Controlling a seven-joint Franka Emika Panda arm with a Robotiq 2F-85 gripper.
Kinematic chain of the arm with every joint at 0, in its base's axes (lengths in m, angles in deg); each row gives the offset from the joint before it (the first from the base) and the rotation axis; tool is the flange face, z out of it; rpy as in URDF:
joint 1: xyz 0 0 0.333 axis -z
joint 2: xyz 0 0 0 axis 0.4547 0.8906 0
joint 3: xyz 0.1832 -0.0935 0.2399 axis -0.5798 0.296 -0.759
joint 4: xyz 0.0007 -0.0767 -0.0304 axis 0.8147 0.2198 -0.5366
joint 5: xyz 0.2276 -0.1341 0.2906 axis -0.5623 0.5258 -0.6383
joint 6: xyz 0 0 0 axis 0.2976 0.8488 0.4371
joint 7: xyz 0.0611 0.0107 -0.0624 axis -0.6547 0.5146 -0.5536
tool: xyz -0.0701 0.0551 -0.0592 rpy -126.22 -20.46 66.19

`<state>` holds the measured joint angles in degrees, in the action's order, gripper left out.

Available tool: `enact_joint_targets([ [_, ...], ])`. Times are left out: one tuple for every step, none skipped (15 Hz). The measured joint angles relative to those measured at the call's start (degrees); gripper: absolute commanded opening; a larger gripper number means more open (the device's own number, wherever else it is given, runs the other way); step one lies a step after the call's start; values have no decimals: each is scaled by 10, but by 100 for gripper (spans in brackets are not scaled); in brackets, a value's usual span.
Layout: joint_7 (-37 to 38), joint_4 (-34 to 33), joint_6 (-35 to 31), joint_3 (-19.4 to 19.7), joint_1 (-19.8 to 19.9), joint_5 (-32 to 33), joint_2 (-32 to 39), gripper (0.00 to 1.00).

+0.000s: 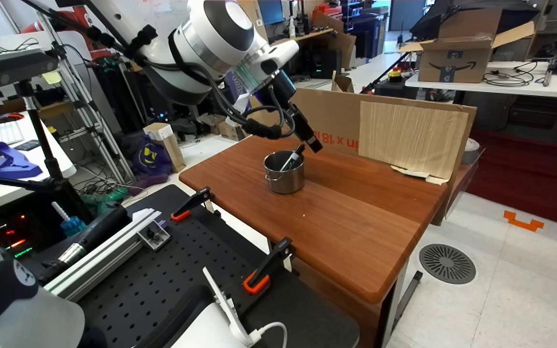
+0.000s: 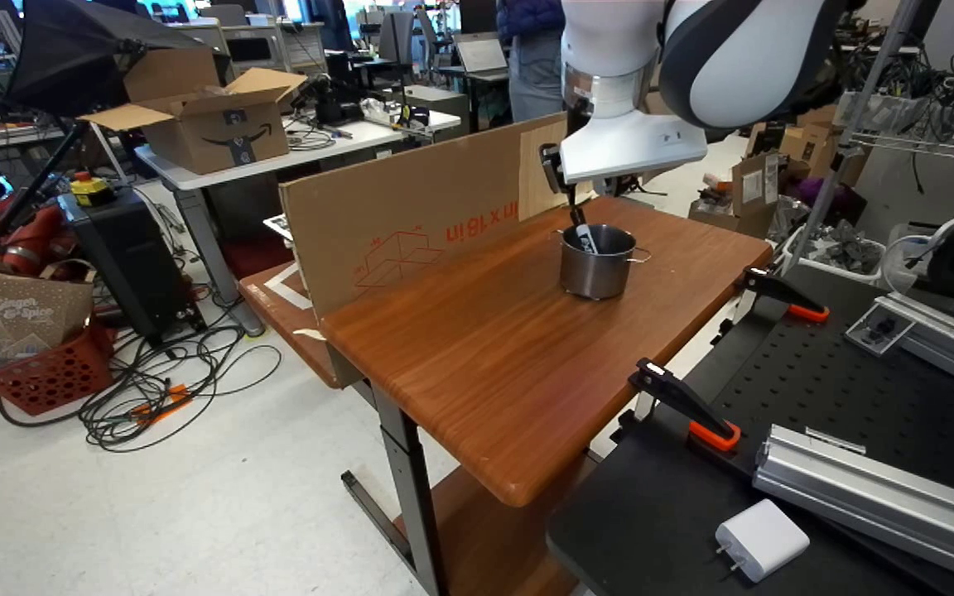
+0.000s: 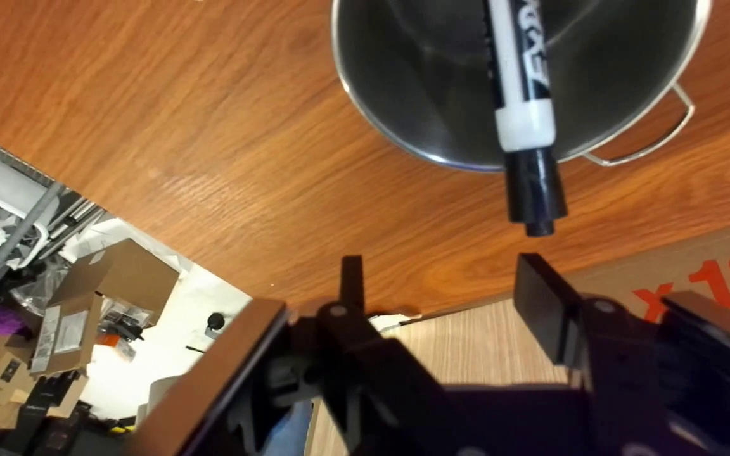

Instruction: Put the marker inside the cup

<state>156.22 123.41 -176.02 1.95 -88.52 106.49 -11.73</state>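
Note:
The cup [image 1: 284, 181] is a small grey metal pot with wire handles, upright on the wooden table; it also shows in an exterior view [image 2: 593, 275] and at the top of the wrist view [image 3: 403, 82]. The marker [image 1: 292, 159], white and black with a black cap, leans inside the cup, its capped end above the rim. It also shows in an exterior view [image 2: 584, 233] and in the wrist view [image 3: 525, 120]. My gripper [image 3: 441, 269] is open and empty, its fingers apart and away from the marker's cap. In an exterior view the gripper [image 1: 313, 141] is beside and above the cup.
The wooden table [image 1: 356, 241] has a cardboard panel [image 2: 419, 223] standing along its far edge, with a wood-grain sheet [image 1: 411, 137] on it. Two orange-handled clamps [image 1: 269, 266] [image 1: 192, 204] hold the edge of the black perforated board [image 1: 177, 270].

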Motion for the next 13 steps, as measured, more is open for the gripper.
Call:
enact_joint_targets([
  [-3,0,0,0,0,-5,0,99],
  [-7,0,0,0,0,-10,0,100],
  [-12,0,0,0,0,-16,0,100],
  [-18,0,0,0,0,-22,0,100],
  [-24,0,0,2,0,-26,0,100],
  [-29,0,-1,6,-2,-28,-2,100],
  [-35,1,-3,15,-7,-28,-5,100],
  [-44,3,-9,30,-18,-28,-11,100],
  [-58,9,-12,47,-32,-28,-20,100],
  [-69,16,-12,61,-44,-28,-30,100],
  [-75,22,-12,68,-51,-28,-37,100],
  [-77,26,-12,70,-54,-28,-41,100],
  [-78,28,-13,70,-55,-28,-42,100],
])
